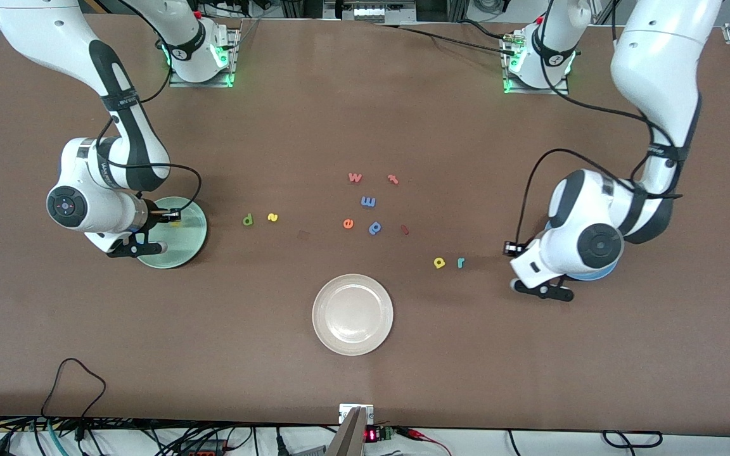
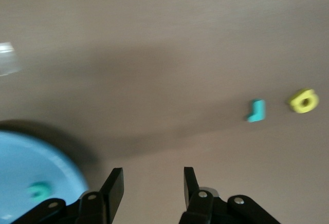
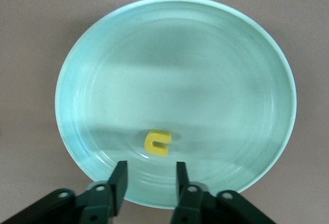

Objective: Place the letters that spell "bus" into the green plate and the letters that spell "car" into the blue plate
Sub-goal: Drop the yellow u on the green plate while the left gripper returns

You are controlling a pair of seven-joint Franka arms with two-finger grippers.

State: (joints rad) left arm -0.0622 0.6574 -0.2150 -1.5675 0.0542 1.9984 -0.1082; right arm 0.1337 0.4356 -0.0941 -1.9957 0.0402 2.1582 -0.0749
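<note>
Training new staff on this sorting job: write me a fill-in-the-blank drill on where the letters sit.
1. The yellow u lies in the ____ plate.
2. The blue plate holds a ____ letter.
3. The cream plate holds ____ letters.
4. Beside the yellow a lies the teal ____.

Missing: green; teal; no; r

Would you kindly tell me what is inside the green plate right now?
The green plate holds one letter, the yellow u, lying below the open right claw. In the front view the right arm covers part of the plate, but the right wrist view shows nothing else inside.
</note>
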